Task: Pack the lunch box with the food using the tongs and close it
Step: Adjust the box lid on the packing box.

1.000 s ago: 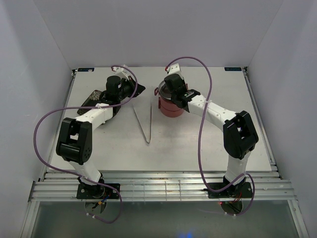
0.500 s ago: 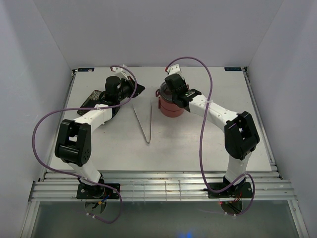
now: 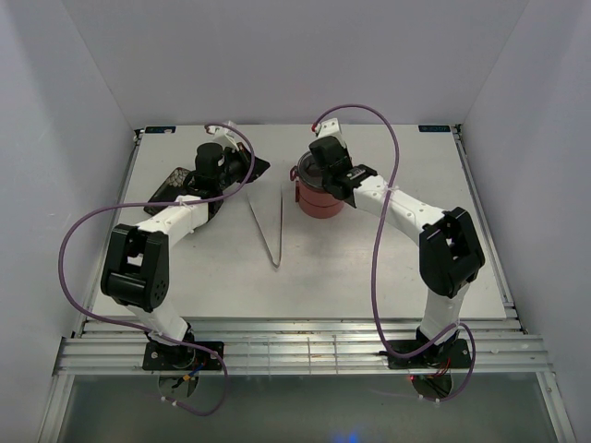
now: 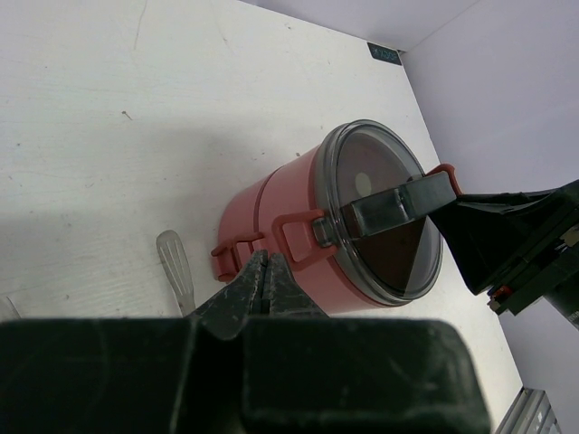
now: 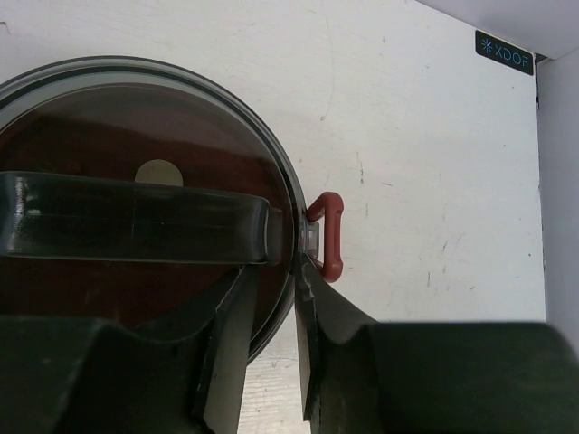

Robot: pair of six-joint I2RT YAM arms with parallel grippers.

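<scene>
Nearly done, by the look: lunch box [image 3: 319,196] stacked and lidded at the table's [image 3: 388,268] far middle, tongs [image 3: 270,231] laid mid-table. Right gripper [image 5: 276,307] slightly parted astride lid [image 5: 109,117] rim; left gripper [image 4: 264,271] shut, empty. Latching perhaps left.

Tongs [image 3: 263,233] left of lunch box [image 3: 319,201]

**Item count, bench top**

Lunch box [image 3: 319,201]: 1, made of 2 stacked tiers. It has 1 lid [image 5: 136,136] with 1 dark carrying bar [image 5: 136,217] across it. Red side handle [image 5: 330,237]: 1 seen in the right wrist view.
Tongs [image 3: 268,226]: 1 pair, 2 narrow legs joined at 1 end.
Dark plate [image 3: 169,183]: 1.
Robot arms: 2, i.e. 1 left arm [image 3: 175,214] and 1 right arm [image 3: 402,210].
</scene>
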